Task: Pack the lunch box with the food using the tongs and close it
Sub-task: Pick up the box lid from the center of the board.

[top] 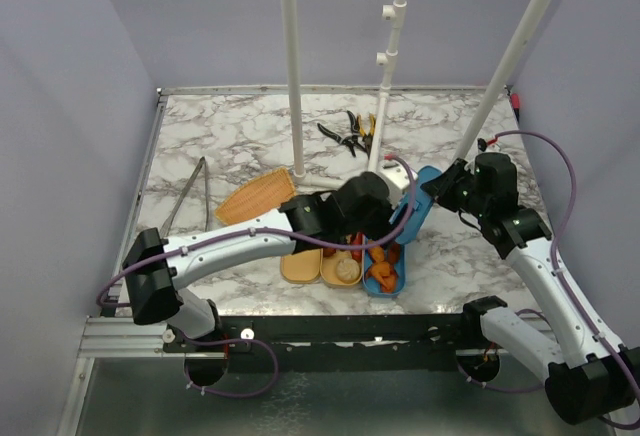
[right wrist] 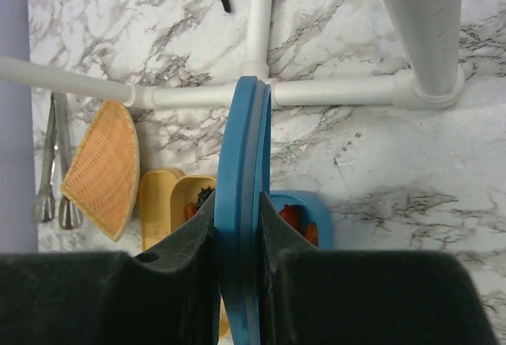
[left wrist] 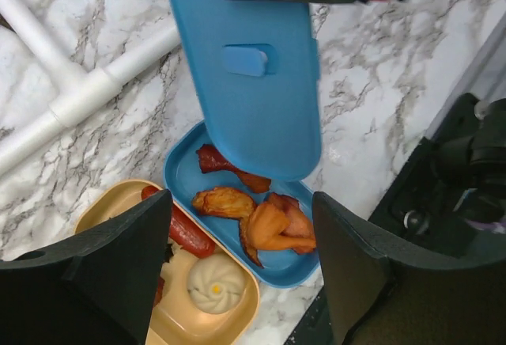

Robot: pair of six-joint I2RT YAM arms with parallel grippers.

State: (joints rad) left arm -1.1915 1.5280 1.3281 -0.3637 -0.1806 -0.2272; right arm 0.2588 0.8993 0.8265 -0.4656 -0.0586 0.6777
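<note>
My left claw (left wrist: pixel 241 254) hung with its jaws spread wide and nothing in them, high above the lunch box (top: pixel 298 269) at the near edge of the table. My right claw (right wrist: pixel 241 230) was pinched on the blue lid (left wrist: pixel 245 68), which stood tilted up over the far end of the blue tray (left wrist: pixel 178 172). Orange pieces (left wrist: pixel 269 226) lay in that tray. A red sausage (left wrist: pixel 188 236) and a beige bun (left wrist: pixel 212 283) sat in the beige tray (left wrist: pixel 107 206) to its left. The tongs (top: pixel 190 194) lay at the far left, beside a woven fan-shaped plate (top: pixel 255 196).
</note>
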